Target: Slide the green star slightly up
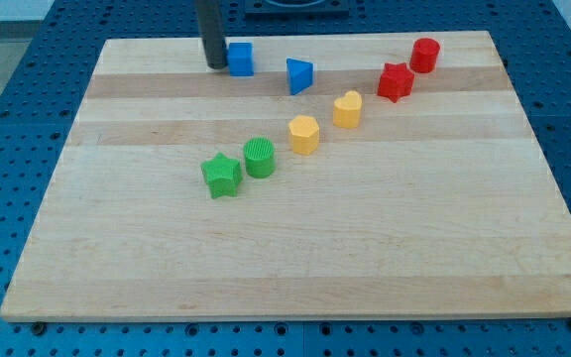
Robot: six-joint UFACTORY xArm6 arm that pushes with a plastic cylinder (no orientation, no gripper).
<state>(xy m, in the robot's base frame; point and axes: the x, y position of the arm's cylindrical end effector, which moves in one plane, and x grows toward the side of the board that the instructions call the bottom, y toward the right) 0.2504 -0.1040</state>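
The green star [222,176] lies left of the board's middle, touching or nearly touching a green round block [260,158] on its upper right. My tip [214,65] stands near the view's top, just left of a blue cube [240,59]. It is well above the green star and apart from it.
A blue triangular block [299,75] lies right of the cube. Two yellow blocks [304,134] [347,109], a red star [396,81] and a red cylinder [424,56] run in a diagonal line up to the right. The wooden board [365,258] sits on a blue perforated table.
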